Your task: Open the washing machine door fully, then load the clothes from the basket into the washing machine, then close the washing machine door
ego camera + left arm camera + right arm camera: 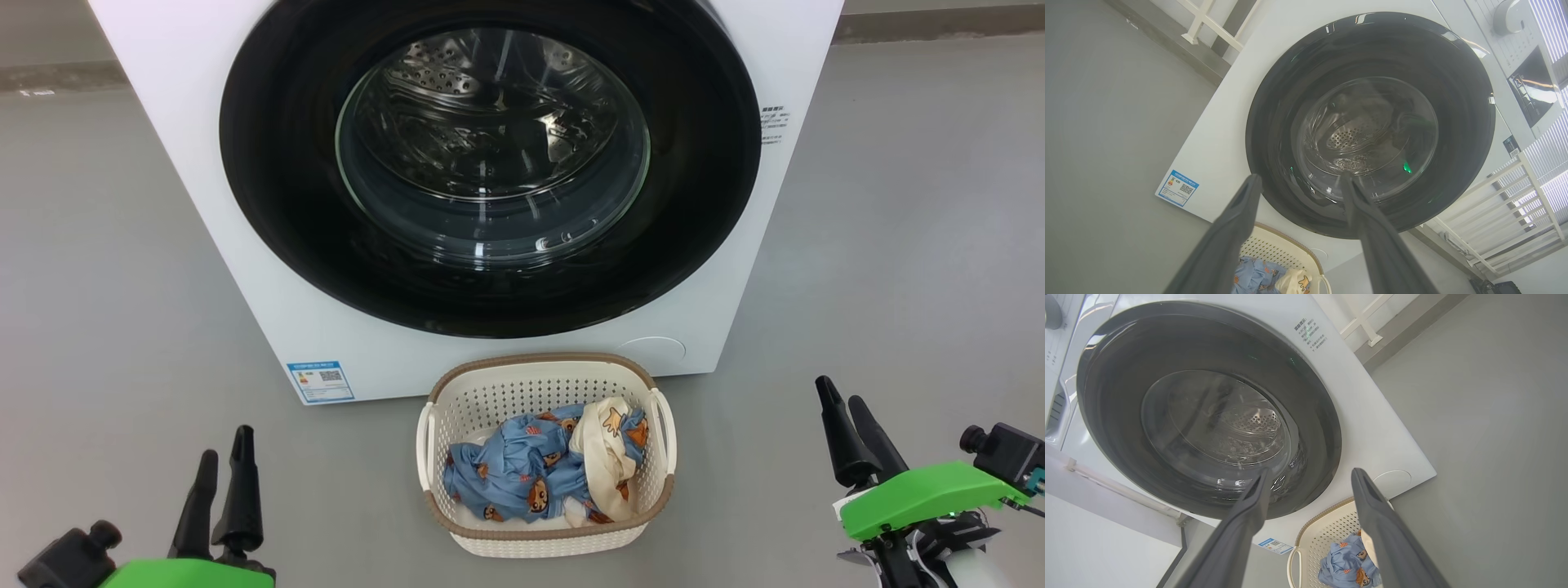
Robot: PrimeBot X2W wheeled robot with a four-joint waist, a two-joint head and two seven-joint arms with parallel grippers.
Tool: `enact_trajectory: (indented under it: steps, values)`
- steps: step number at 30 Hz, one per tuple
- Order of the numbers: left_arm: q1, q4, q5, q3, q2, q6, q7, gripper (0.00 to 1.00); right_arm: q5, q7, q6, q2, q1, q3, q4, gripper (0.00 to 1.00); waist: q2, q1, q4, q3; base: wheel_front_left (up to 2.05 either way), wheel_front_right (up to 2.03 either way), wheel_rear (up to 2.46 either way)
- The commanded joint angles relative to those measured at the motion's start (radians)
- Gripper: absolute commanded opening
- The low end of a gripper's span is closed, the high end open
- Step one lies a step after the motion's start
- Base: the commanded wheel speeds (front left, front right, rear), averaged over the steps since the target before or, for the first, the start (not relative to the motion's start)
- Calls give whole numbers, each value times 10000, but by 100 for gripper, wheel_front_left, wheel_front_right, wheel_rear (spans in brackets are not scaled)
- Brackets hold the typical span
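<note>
The white washing machine [204, 163] fills the head view's 12 o'clock, its black-rimmed washing machine door [277, 180] shut flat against the front. On the grey floor [106, 286] just before it, at 6 o'clock from the door, stands the basket [543, 545] holding the clothes [514, 474]. The left gripper [227, 443] at 8 o'clock and the right gripper [839, 390] at 4 o'clock hover with fingers spread, holding nothing.
</note>
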Motion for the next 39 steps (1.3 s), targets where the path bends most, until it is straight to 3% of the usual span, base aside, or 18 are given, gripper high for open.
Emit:
enact_trajectory:
  steps: [1,26,39]
  values:
    - [-482,-277,409,126,244,-5,-158,100,-381,-145,38,-205,-479,165,-221,100,0,-1,5,7,0,0,0]
    - [-675,-266,3502,-163,567,-6,-895,100,-2694,-890,47,-578,-777,851,-63,100,0,-1,9,-42,0,0,0]
    - [-826,283,4591,-84,669,-7,-1248,100,-3672,-1254,52,-636,-713,872,64,100,0,-1,-27,-84,0,0,0]
